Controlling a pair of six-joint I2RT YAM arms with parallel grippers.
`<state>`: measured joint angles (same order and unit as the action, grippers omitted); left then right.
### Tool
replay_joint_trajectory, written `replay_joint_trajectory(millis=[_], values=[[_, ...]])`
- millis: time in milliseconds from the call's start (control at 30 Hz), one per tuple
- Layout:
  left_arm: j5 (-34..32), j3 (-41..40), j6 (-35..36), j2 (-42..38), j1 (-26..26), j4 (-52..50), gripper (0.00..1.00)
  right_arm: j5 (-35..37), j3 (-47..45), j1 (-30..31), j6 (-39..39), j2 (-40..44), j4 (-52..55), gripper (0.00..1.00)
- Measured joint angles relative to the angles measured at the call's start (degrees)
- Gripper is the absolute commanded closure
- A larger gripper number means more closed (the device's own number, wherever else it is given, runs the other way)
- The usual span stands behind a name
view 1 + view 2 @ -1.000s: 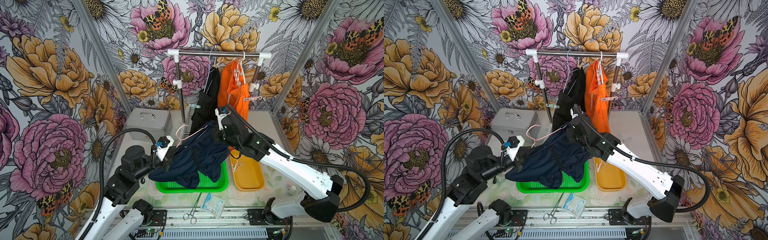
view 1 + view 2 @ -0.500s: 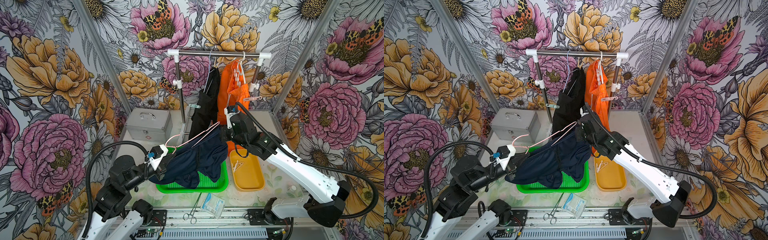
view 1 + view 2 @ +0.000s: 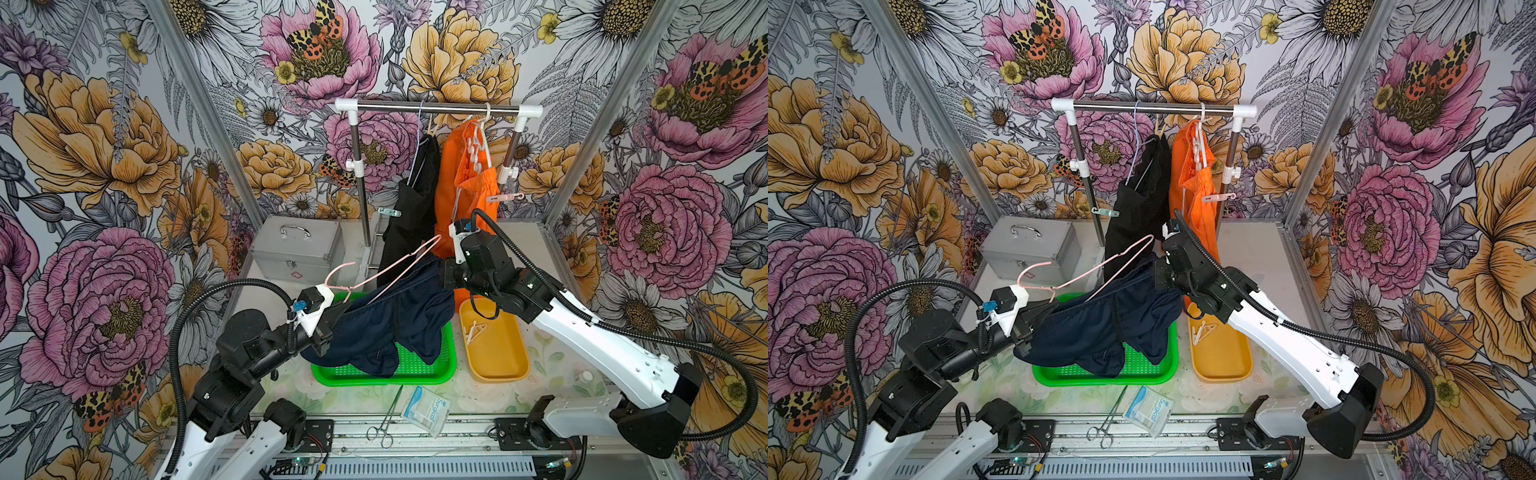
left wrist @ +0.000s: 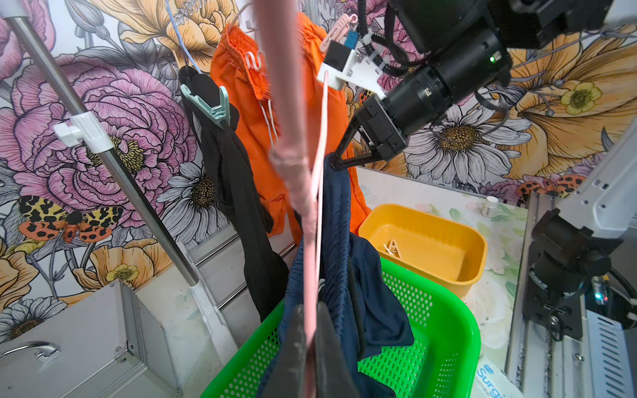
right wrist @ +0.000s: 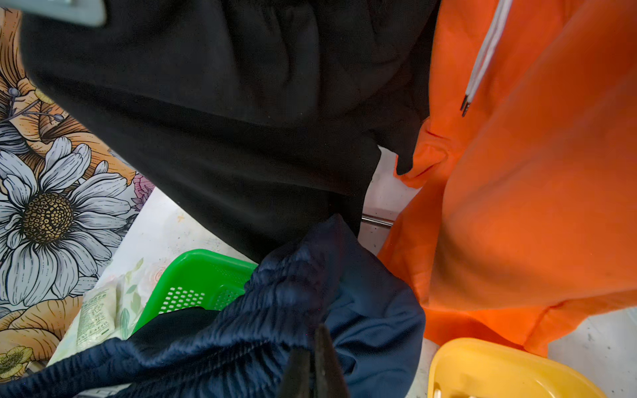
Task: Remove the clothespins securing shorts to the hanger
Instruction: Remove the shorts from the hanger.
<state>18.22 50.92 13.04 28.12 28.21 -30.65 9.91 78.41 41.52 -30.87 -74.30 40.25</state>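
My left claw (image 4: pixel 310 312) clamps the pink hanger (image 3: pixel 388 270); my right claw (image 4: pixel 333 164) pinches the navy shorts (image 3: pixel 386 328) by the waistband above the green basket (image 3: pixel 451 365). Some white clothespins (image 3: pixel 473 330) lie in the yellow tub (image 3: pixel 498 376).

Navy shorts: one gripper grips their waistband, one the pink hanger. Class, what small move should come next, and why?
Probably the right gripper draws the navy shorts off the hanger, held by the left gripper: no clothespin shows on them, and the basket lies below.
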Motion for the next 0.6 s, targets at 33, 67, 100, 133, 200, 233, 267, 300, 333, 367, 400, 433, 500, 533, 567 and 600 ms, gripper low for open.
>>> replay_joint_trajectory(millis=[33,67,100,133,200,233,267,300,333,367,400,433,500,533,567,600], values=[[-0.76,0.00,-0.96,-0.15,0.00,0.87,1.00,-0.68,-0.79,0.00,0.02,0.46,-0.39,1.00],[-1.31,-0.04,-1.73,-0.24,0.00,1.53,1.00,-1.36,-1.29,-0.02,0.02,0.81,-0.85,1.00],[-1.90,-0.11,-2.73,-0.37,0.00,2.62,1.00,-2.38,-1.86,-0.11,0.02,1.11,-1.68,1.00],[-2.32,-0.28,-3.58,-0.39,0.00,3.78,1.00,-3.48,-2.29,-0.20,0.02,1.33,-2.73,1.00],[-2.95,-0.70,-5.11,-0.35,0.00,6.01,1.00,-5.62,-2.64,-0.22,0.04,1.36,-4.52,1.00],[-3.30,-0.96,-5.70,-0.26,0.00,7.06,1.00,-6.49,-2.69,-0.15,0.07,1.31,-5.35,1.00],[-3.58,-1.09,-6.21,-0.15,0.00,7.74,1.00,-7.15,-2.69,0.17,0.26,1.31,-6.19,1.00],[-3.91,-1.11,-6.78,0.13,0.00,8.50,1.00,-7.67,-2.62,0.76,0.52,1.29,-6.88,1.00],[-4.31,-1.11,-7.23,0.50,0.00,9.38,1.00,-8.13,-2.45,1.53,0.92,1.20,-7.21,1.00],[-4.61,-1.11,-7.58,0.83,0.00,10.05,1.00,-8.33,-2.19,2.32,1.27,1.09,-7.45,1.00],[-5.20,-1.11,-8.04,1.27,0.00,10.84,1.00,-8.52,-1.57,3.54,1.95,0.83,-7.52,1.00],[-5.90,-1.11,-8.52,1.73,0.00,11.47,1.00,-8.72,-0.68,4.74,2.73,0.50,-7.54,1.00],[-7.34,-1.11,-9.20,2.58,-0.02,12.46,1.00,-9.42,1.33,7.26,4.22,0.02,-7.61,1.00],[-8.26,-1.14,-9.79,2.97,-0.02,12.98,1.00,-9.77,2.47,8.55,5.16,-0.04,-7.72,1.00],[-8.87,-1.29,-10.05,3.19,-0.02,13.49,1.00,-10.03,3.50,9.75,6.03,-0.07,-7.85,1.00],[-9.62,-1.62,-10.32,3.26,-0.13,14.12,1.00,-10.34,4.76,11.08,7.04,-0.07,-7.89,1.00]])
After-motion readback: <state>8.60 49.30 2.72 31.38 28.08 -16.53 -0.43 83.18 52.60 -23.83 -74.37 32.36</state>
